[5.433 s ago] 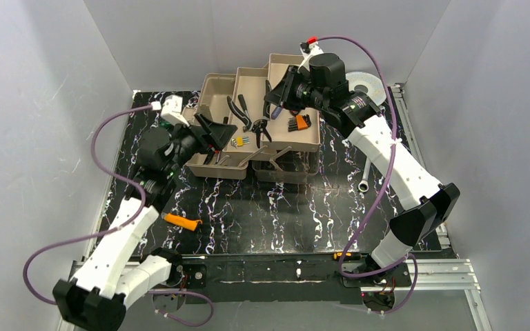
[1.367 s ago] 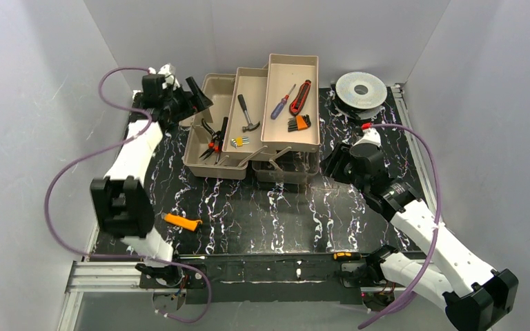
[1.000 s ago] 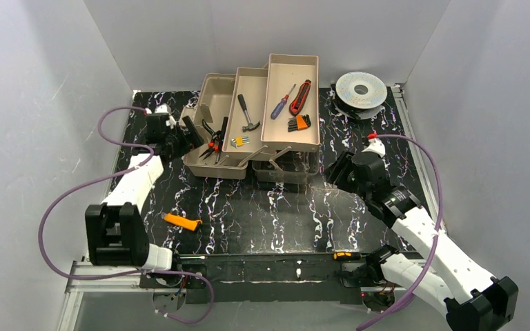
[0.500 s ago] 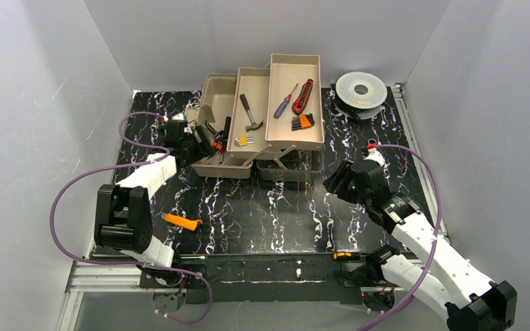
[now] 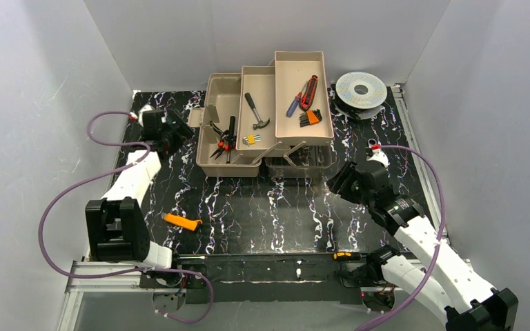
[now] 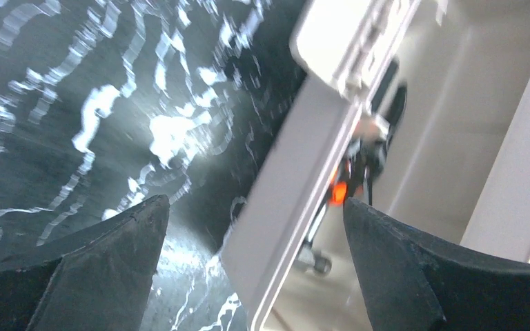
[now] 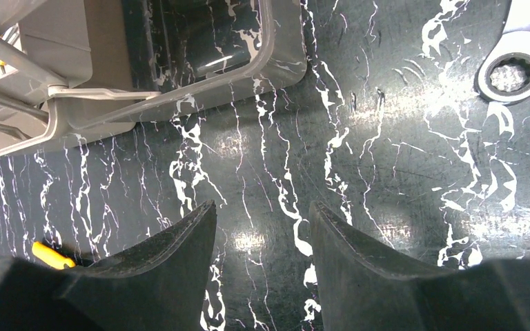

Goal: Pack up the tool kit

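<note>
- Hovering just beside the left wall of the large taupe plastic toolbox (image 5: 225,169), the left gripper (image 6: 253,207) has its fingers spread wide and holds nothing. The wall's edge runs between them, apparently untouched.
- A small orange-handled tool (image 5: 181,221) lies loose on the black marbled table (image 5: 276,214), well back from those fingers toward the arm's base, with its long axis across the table. The left arm is nearer.
- The right gripper (image 7: 262,207) hangs over bare table just short of the toolbox's near right corner, fingers partly apart and empty.
- A silver ring wrench (image 7: 517,65) lies ahead and right of the right fingers, its shank running away from them. The right arm is nearer, so this is probably its next pick.
</note>
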`<act>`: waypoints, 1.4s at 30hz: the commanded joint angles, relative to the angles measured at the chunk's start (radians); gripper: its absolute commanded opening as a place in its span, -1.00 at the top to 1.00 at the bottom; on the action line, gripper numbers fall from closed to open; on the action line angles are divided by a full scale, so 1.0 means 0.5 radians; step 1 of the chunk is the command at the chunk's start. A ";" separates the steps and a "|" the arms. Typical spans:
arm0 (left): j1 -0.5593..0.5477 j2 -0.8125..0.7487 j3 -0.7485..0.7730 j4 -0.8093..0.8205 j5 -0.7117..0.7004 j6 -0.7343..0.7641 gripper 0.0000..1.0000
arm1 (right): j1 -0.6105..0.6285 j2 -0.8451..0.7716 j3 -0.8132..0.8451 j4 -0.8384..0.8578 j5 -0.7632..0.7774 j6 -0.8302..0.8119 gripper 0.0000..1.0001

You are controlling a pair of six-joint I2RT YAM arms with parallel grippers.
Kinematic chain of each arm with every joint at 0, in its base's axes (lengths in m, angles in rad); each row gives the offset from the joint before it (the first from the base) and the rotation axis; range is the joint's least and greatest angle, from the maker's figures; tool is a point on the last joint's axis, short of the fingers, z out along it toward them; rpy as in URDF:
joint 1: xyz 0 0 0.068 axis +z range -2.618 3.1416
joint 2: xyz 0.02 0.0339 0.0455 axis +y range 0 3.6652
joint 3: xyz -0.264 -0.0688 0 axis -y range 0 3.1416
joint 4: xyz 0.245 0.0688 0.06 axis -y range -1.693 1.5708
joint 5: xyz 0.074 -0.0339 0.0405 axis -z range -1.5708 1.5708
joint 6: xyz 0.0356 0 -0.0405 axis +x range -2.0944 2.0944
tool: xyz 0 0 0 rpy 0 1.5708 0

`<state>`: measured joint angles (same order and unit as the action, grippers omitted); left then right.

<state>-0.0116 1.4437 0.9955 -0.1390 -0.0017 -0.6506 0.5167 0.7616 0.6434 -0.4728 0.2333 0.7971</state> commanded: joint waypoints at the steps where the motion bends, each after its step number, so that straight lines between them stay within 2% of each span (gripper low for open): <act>1: 0.098 -0.036 0.318 -0.400 -0.491 -0.210 -0.96 | -0.021 -0.034 0.085 -0.002 0.042 -0.066 -0.18; 4: 0.134 0.203 0.626 -0.696 -0.719 -0.325 -0.96 | -0.024 -0.035 0.097 0.003 0.046 -0.076 -0.18; 9: 0.207 0.834 1.395 -1.228 -0.752 -0.393 -0.96 | -0.033 -0.014 0.100 0.030 0.019 -0.067 -0.18; 16: 0.320 1.335 1.864 -1.332 -0.618 -0.501 -0.96 | -0.048 -0.009 0.112 0.027 0.024 -0.063 -0.18; 19: 0.364 1.497 1.978 -1.245 -0.465 -0.558 -0.96 | -0.056 0.008 0.120 0.034 0.025 -0.069 -0.18; 25: 0.414 1.720 2.193 -1.170 -0.424 -0.659 -0.97 | -0.072 0.047 0.135 0.050 -0.006 -0.064 -0.18; 32: 0.433 1.802 2.222 -1.074 -0.342 -0.837 -0.96 | -0.088 0.096 0.122 0.070 -0.035 -0.034 -0.17; 37: 0.432 1.994 2.424 -1.213 -0.281 -0.898 -0.74 | -0.106 0.106 0.123 0.057 -0.037 -0.031 -0.17; 42: 0.433 2.034 2.382 -1.280 -0.324 -0.995 -0.53 | -0.123 0.103 0.140 0.043 -0.039 -0.044 -0.16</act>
<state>0.2024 2.4592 2.1883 -0.6960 -0.1566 -1.0931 0.4641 0.8139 0.6659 -0.4702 0.2131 0.7815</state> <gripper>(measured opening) 0.812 0.587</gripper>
